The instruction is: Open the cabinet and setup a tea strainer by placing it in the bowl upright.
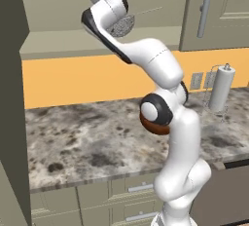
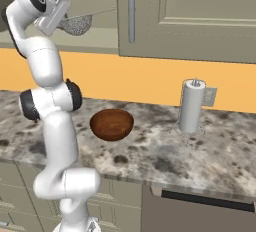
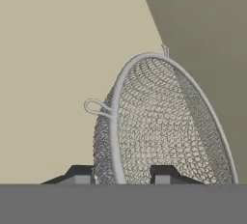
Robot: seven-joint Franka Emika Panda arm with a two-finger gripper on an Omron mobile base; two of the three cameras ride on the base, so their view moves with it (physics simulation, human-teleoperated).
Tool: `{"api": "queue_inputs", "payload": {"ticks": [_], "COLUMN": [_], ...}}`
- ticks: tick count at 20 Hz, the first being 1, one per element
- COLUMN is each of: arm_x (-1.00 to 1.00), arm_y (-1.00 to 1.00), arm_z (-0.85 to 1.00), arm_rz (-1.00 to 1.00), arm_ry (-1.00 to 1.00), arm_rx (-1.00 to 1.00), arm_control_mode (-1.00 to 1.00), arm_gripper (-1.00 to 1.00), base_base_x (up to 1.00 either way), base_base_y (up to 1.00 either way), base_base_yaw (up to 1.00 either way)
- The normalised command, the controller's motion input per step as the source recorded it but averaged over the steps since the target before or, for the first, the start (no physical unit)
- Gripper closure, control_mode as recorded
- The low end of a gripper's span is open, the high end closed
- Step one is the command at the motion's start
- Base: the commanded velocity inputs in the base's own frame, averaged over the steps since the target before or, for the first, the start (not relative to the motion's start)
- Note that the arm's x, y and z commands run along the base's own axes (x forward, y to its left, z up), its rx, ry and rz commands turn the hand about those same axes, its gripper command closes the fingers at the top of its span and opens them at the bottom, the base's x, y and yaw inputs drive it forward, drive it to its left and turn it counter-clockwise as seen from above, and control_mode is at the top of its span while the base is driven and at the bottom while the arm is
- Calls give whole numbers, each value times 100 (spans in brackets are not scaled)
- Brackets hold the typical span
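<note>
- The white arm's two-finger gripper (image 3: 123, 175) sits at the bottom centre of the hand view, its dark fingertips clenched on the rim of the round silver-grey wire-mesh tea strainer (image 3: 159, 126).
- Near the top of the left base view, the tea strainer (image 1: 121, 26) is inside the open grey-beige wall cabinet (image 1: 63, 10).
- The shallow reddish-brown wooden bowl (image 2: 111, 124) rests centre frame on the speckled stone counter (image 2: 150, 151), well below the strainer.

The bowl (image 2: 112, 124) was set on the counter (image 2: 150, 151), left of a paper towel roll (image 2: 192, 107); the tea strainer (image 2: 76, 24) was held high inside the cabinet (image 2: 100, 38).
</note>
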Motion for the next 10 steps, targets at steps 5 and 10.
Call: {"api": "queue_inputs", "payload": {"ticks": [5,10], "arm_x": [-66,-81], "arm_y": [14,0], "arm_z": [-50,-30], "arm_rz": [-4,-3], "arm_ry": [-21,-31], "arm_rx": [-10,-14], "arm_control_mode": [-100,-100], "arm_gripper": [100,100], "base_base_x": [0,0], "base_base_y": [0,0], "base_base_yaw": [0,0]}}
